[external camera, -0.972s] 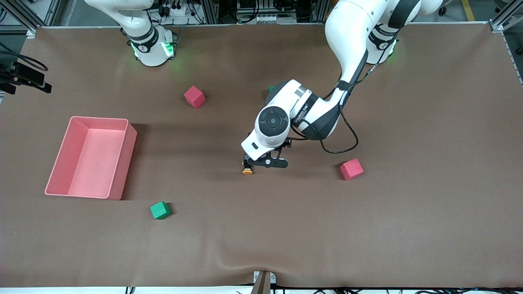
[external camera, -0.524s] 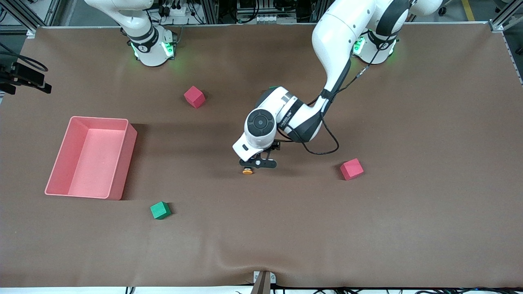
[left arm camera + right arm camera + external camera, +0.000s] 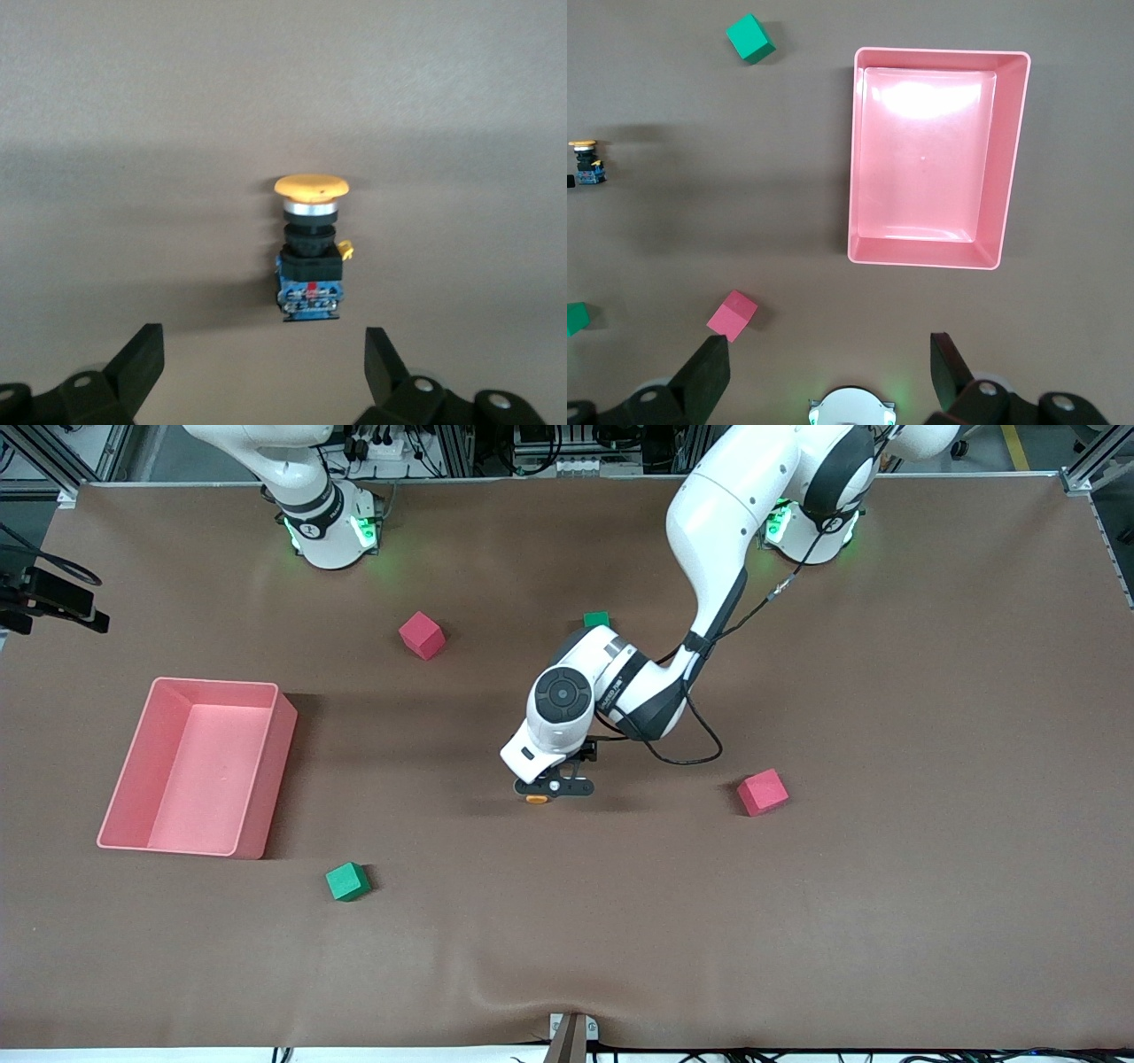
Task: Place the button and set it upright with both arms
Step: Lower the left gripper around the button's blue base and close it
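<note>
The button (image 3: pixel 536 799) lay on its side on the brown bench (image 3: pixel 886 691) near the middle, its orange cap pointing toward the front camera. The pink bin (image 3: pixel 197 766) sat toward the right arm's end. The left gripper (image 3: pixel 554 786) hung low just over the button, jaws spread wide and holding nothing. The right gripper (image 3: pixel 828 372) waited high above its base, jaws also parted and empty.

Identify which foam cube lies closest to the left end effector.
The green cube partly hidden by the left arm's wrist is closest to the left end effector; the other three cubes lie clearly farther off.
</note>
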`<state>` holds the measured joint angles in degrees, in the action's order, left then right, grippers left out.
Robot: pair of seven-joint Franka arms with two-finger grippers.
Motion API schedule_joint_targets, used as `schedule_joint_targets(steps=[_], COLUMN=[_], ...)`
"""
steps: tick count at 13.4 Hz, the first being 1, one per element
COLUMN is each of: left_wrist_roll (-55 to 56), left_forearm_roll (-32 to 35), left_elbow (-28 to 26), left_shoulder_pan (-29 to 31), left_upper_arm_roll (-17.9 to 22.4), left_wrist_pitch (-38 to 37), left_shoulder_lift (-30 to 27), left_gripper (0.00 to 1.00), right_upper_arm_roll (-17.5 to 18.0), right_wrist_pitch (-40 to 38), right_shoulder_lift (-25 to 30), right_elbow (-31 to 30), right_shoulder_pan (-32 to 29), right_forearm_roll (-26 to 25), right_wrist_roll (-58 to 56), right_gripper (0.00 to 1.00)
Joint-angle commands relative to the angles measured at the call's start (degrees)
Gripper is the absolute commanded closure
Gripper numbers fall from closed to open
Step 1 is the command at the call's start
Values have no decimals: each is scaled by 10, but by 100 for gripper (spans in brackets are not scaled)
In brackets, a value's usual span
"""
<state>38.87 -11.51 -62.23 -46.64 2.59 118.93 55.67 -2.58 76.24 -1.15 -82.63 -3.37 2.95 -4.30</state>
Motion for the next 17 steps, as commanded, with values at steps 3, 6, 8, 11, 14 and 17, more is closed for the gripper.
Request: schedule_joint_targets(steps=[3, 6, 8, 11, 14, 17], left_wrist_roll=[2, 1, 2, 2, 2, -6], left_forearm_roll=[-10, -10, -10, -10, -10, -9], left_elbow=[19, 19, 18, 19, 18, 18], left_shoulder_pan=[-4, -5, -5, -6, -13, -10], left_upper_arm_roll=[7, 5, 5, 3, 3, 2], left_wrist_pitch=[42, 71, 72, 83, 104, 97], left_shoulder_lift=[21, 34, 34, 44, 54, 50], left_gripper=[0, 0, 0, 0, 4, 18], right_upper_arm_roll=[2, 2, 1, 1, 1, 1], right_wrist_pitch=[29, 37, 39, 37, 35, 32], right_shoulder_lift=[-1, -1, -1, 0, -1, -1], right_elbow=[1, 2, 1, 2, 1, 1], right_shoulder_pan=[-3, -2, -3, -3, -10, -8], right_forearm_roll=[-3, -9, -10, -13, -13, -13], right_wrist_roll=[3, 2, 1, 0, 3, 1], right_gripper=[0, 0, 0, 0, 0, 0])
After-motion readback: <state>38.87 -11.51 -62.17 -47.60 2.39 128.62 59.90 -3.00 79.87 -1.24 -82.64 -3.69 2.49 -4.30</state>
